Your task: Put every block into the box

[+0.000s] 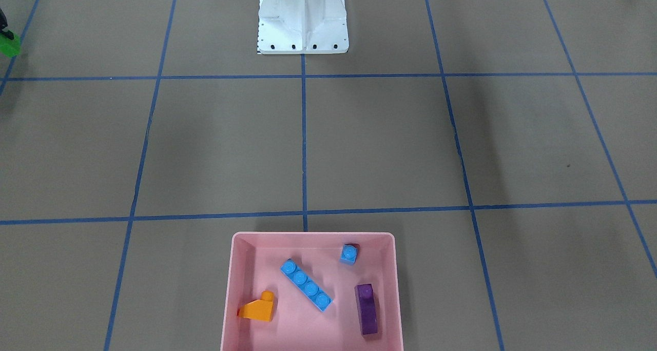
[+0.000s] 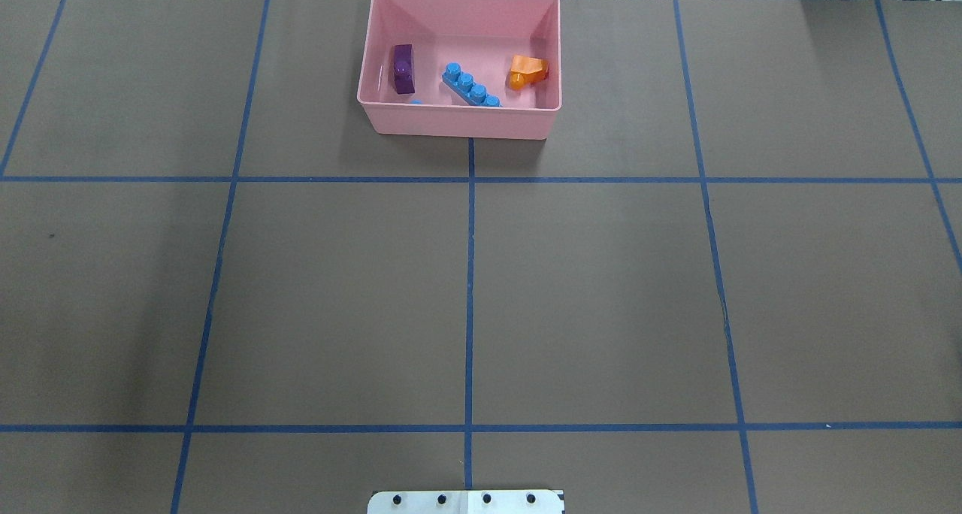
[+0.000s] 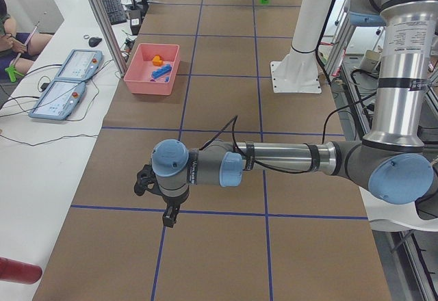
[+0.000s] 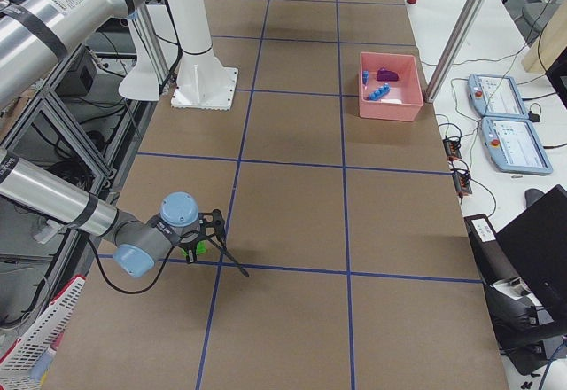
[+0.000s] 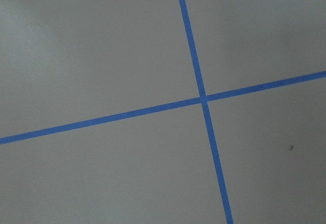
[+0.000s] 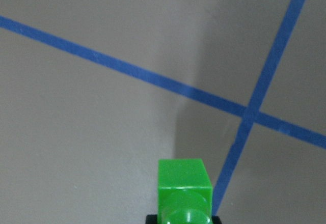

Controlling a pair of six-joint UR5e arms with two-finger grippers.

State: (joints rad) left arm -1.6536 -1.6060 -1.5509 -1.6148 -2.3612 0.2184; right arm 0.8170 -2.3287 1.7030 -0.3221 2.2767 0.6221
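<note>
**Hidden or unclear.** The left gripper shows only from the table's end, so it cannot be told whether its jaws are parted or closed. Its wrist camera shows nothing but the brown table and crossing blue tape lines. Of the right gripper, only two black finger edges show at the bottom of its wrist view. They are clamped on either side of the green two-stud brick, well apart from the box. The pink box is cut off by the lower edge of the front-facing view. In the overhead view its near wall hides nearly all of the tiny blue single-stud brick.

**Box contents, front-facing view.** There are four bricks, none touching:
- The orange sloped brick lies at 8 o'clock.
- The long blue four-stud brick lies at centre, running from 10 to 4 o'clock.
- The tiny blue single-stud brick lies at 1 o'clock.
- The purple elongated brick lies at 4 o'clock, beside the wall.

**Materials.** The box is smooth moulded plastic, rectangular, with sloped inner walls. The bricks are glossy, with round studs. The white base plate, with dark bolt heads along its edge, stands at 12 o'clock from the box, well apart.
</note>
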